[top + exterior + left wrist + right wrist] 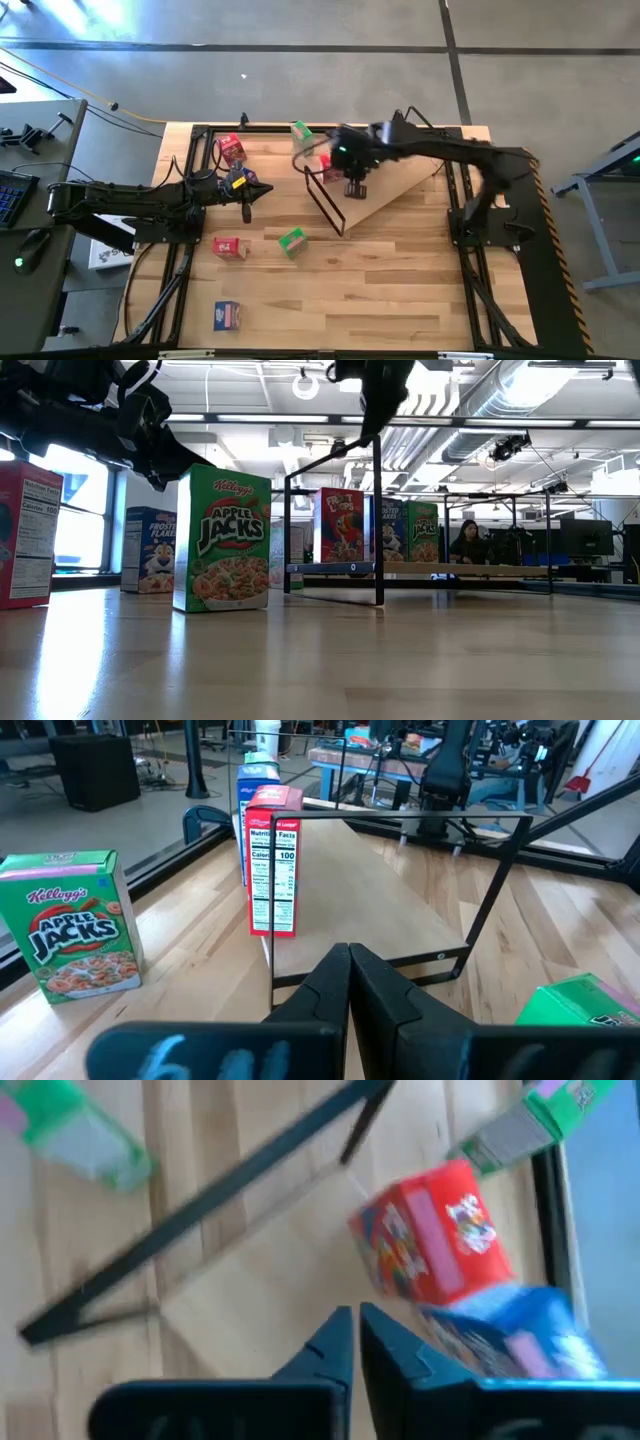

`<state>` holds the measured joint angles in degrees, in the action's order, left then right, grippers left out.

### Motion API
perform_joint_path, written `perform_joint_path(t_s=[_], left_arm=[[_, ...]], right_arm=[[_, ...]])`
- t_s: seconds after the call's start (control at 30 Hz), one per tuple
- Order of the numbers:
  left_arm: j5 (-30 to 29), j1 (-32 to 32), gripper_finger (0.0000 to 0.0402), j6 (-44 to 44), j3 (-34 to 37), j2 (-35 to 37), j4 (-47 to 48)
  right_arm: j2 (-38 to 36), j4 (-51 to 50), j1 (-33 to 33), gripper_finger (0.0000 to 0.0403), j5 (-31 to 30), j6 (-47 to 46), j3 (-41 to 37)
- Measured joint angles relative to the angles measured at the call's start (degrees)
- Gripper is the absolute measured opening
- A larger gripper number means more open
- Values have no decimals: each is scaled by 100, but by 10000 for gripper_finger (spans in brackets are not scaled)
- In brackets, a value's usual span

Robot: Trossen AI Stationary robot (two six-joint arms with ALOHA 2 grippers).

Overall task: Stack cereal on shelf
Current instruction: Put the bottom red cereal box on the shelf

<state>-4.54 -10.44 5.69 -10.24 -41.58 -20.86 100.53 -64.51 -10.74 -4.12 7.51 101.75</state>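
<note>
1. Right hand point(355, 190) hovered over the shelf point(400, 185), fingers together, empty.
2. Left hand point(262, 190) at nine o'clock, pinched together, empty.
3. Apple Jacks box point(292, 241) stood on the worktop point(380, 290) at eight o'clock of the shelf: probably light, crushable cardboard; pinch its narrow sides.

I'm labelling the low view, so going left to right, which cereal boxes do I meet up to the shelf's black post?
Red box at the edge → blue Frosted Flakes box → green Apple Jacks box → red box → black post.
</note>
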Motion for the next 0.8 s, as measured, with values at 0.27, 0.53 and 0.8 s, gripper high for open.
perform_joint_path(t_s=[0.27,0.53,0.8], left_arm=[[-21,-5,0,27,0,0,-4],[-580,-11,0,118,-489,-2,576],[-1099,-473,0,267,-1564,-27,2466]], right_arm=[[-2131,5856,117,12,-676,-1203,-4999],[-1920,8290,163,1,-1329,-1666,-6407],[-1499,8642,20,0,-1297,-1806,-6402]])
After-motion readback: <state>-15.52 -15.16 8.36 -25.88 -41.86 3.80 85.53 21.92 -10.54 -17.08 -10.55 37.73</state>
